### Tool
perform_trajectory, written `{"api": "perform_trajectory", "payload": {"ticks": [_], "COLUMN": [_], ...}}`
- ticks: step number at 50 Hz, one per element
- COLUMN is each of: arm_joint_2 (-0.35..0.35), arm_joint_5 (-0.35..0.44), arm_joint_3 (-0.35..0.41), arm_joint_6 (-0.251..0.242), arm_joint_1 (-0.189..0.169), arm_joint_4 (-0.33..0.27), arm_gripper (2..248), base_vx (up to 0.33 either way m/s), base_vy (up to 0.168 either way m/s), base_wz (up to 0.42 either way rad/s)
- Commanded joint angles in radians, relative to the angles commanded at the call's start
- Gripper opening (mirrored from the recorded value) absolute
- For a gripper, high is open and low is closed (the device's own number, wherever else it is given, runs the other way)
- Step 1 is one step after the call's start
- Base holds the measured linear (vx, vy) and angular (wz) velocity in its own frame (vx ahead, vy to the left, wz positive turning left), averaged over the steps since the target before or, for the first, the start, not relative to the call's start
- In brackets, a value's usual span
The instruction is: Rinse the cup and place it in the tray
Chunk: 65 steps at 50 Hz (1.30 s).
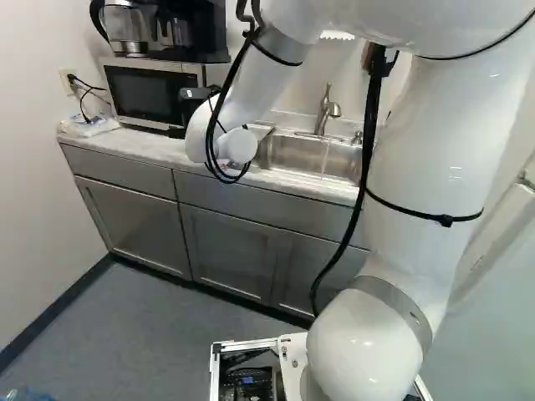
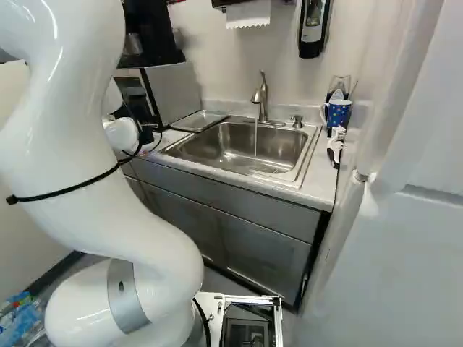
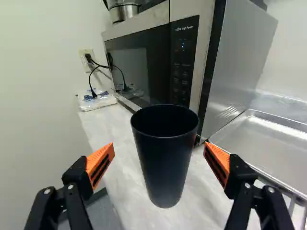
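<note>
Cup, one: a black tumbler (image 3: 165,158), plain-walled and tapered, upright on the counter (image 3: 124,148) before the microwave (image 1: 150,92); its mouth is open, the inside too dark to tell what it holds.

Gripper (image 1: 196,96), one, black: in the base views largely hidden by the arm's wrist, as far as can be judged. In the wrist view, the gripper (image 3: 159,153) stands wide open, its orange pads (image 3: 100,165) on either side of the tumbler and apart from it, gripping nothing.

Tray (image 3: 276,141), one, shallow, of shiny metal with a raised rim: beside the microwave, between it and the sink (image 2: 235,148); wire bars show by its near edge.

Sink, one, stainless steel, a single basin: a thin stream of water (image 2: 255,137) falls into it from the faucet (image 2: 262,97).

Mug (image 2: 338,113), one, blue with small spots, handled: at the sink's far side from the tray, a clear vessel (image 2: 338,84) just behind it.

Carafe (image 1: 128,29), one, glass, dark-handled: above the microwave.

Dispenser (image 2: 313,29), one, wall-mounted, dark and pale.

Lettering: small pale print and a lit display on the microwave's control panel (image 3: 183,64); blue marks, too small to read, on a white packet (image 3: 97,100).
</note>
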Motion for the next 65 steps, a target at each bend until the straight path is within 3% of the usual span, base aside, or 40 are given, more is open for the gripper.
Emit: {"api": "perform_trajectory", "payload": {"ticks": [65], "arm_joint_2": [0.000], "arm_joint_5": [0.000], "arm_joint_3": [0.000], "arm_joint_6": [0.000], "arm_joint_1": [0.000], "arm_joint_4": [0.000], "arm_gripper": [247], "base_vx": [0.000], "base_vy": [0.000], "base_wz": [0.000]}}
